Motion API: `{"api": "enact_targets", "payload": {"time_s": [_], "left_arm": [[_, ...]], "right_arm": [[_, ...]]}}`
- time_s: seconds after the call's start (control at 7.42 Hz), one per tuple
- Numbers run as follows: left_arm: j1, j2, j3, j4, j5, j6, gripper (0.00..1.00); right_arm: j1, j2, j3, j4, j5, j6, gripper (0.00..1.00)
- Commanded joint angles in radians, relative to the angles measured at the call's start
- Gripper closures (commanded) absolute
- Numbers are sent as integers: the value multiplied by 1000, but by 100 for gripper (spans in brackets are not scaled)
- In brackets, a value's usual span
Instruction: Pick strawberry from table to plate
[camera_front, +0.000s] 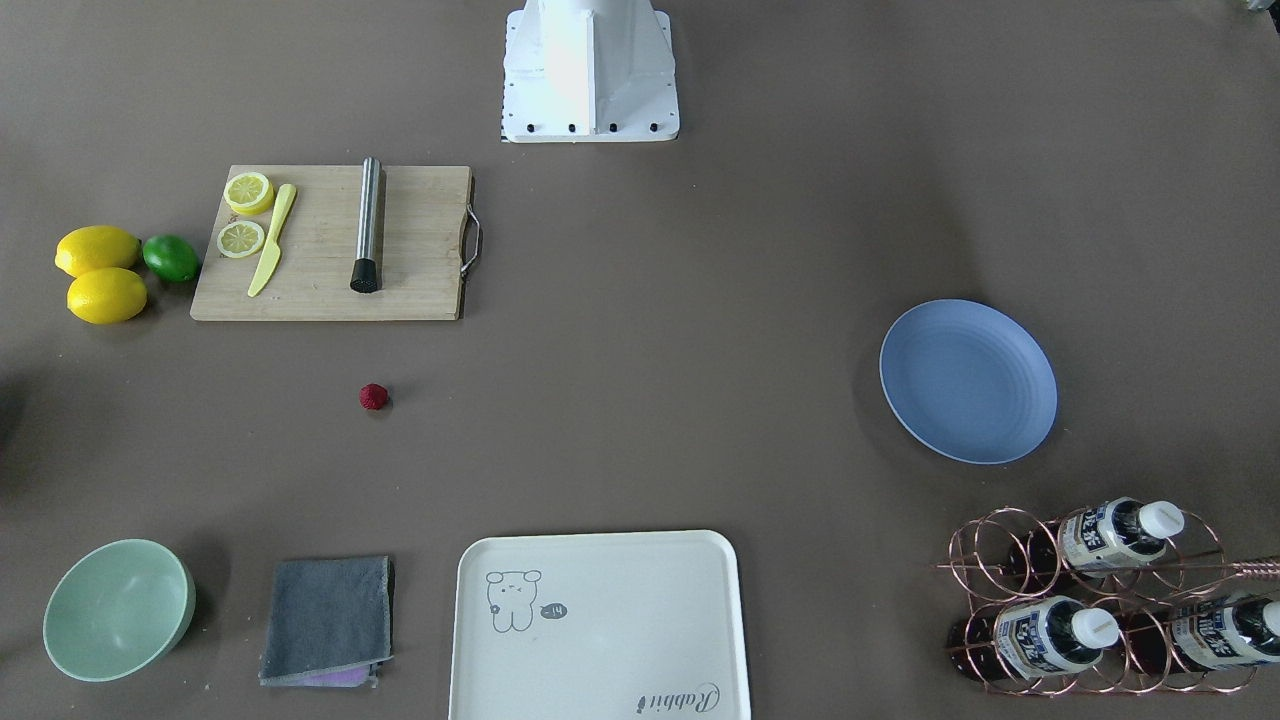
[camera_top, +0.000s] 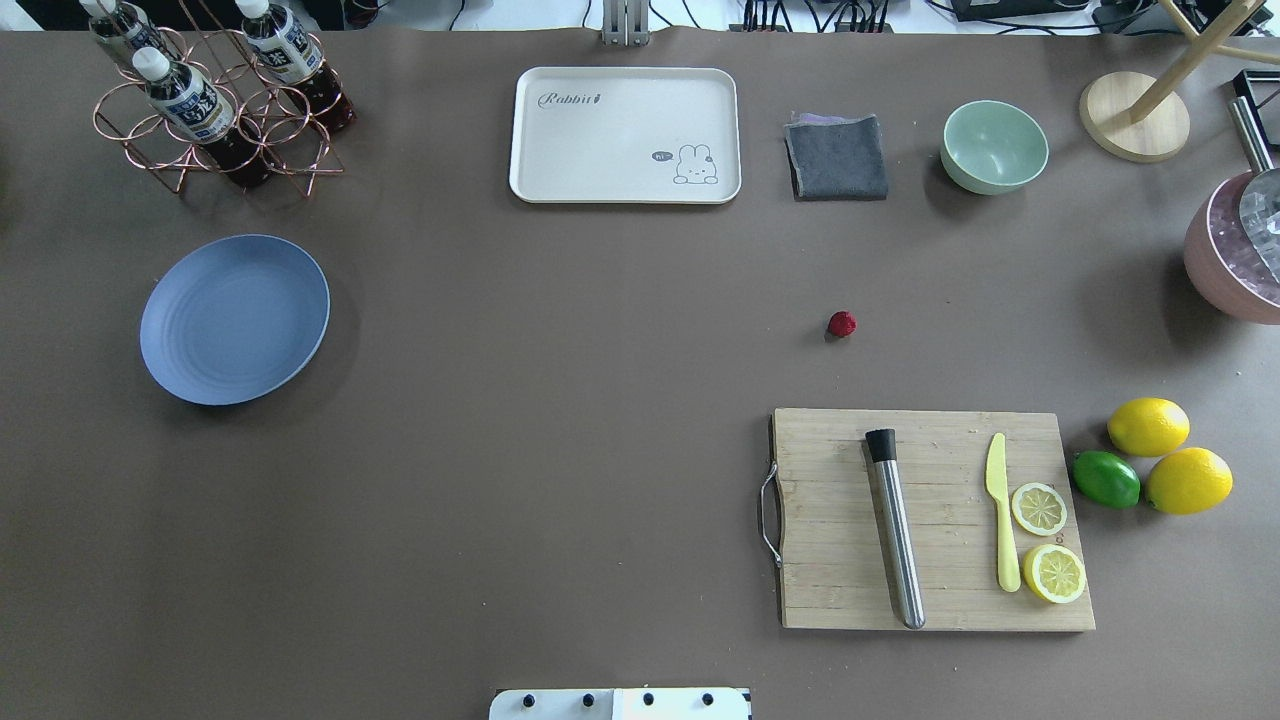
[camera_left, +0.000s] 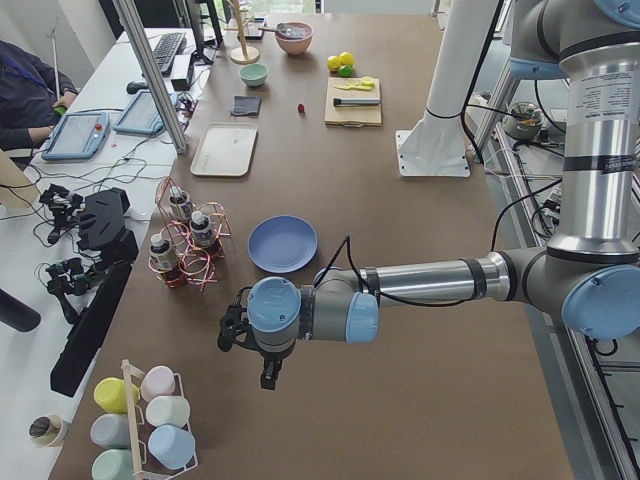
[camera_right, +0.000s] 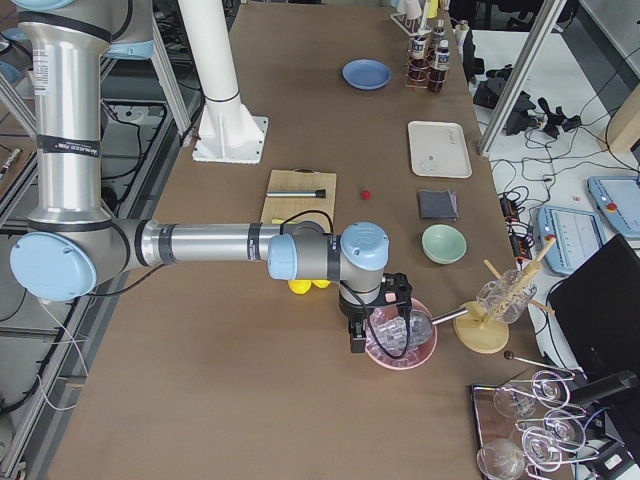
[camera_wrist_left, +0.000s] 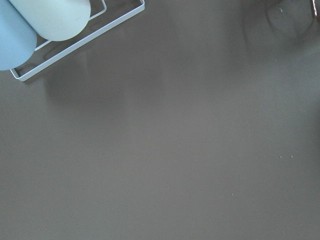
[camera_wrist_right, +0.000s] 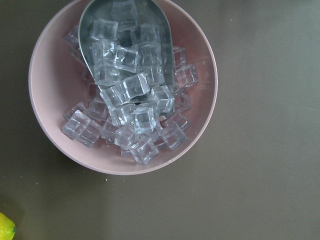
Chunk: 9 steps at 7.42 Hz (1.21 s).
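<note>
Nearest the robot, on the right half of the matte grey-brown desk, lay one wooden cutting board. It carried one steel muddler, one yellow plastic knife and two lemon slices. Beside it sat two whole yellow lemons and one green lime.

Just beyond the board, there it was: one tiny dark red bumpy strawberry, alone on bare desk. It was roundish, with no long axis to square up to.

The right end effector hung over one pink bowl of ice cubes at the desk's right end. So the berry lay toward the desk's middle from it, and the right arm looked much the nearer. Fingers spread or pressed together? I could not tell.

Across on the left half sat one round blue-lavender plate, bare and well apart from the berry. The left end effector hovered past it at the left end, and I could not tell its state either.

Farthest out were one cream tray, one grey cloth, one pale green bowl and three bottles in one copper wire rack.
</note>
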Motion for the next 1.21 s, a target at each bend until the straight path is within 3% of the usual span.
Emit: {"api": "enact_targets", "payload": {"time_s": [0.0,0.81,0.94,1.08], "left_arm": [[0,14,3,-43,1,1,2],[0,-23,-2,-99,29,0,3],[1,-18,11,-167,31,3,2],[1,-11,20,-257,26,6,2]], "right_arm": [[0,-2,0,0,0,-2,0],[0,-5,-2,-2,5,-6,0],[0,-6,-5,-2,11,-2,0],[0,-26,-3,2,81,-5,0]]}}
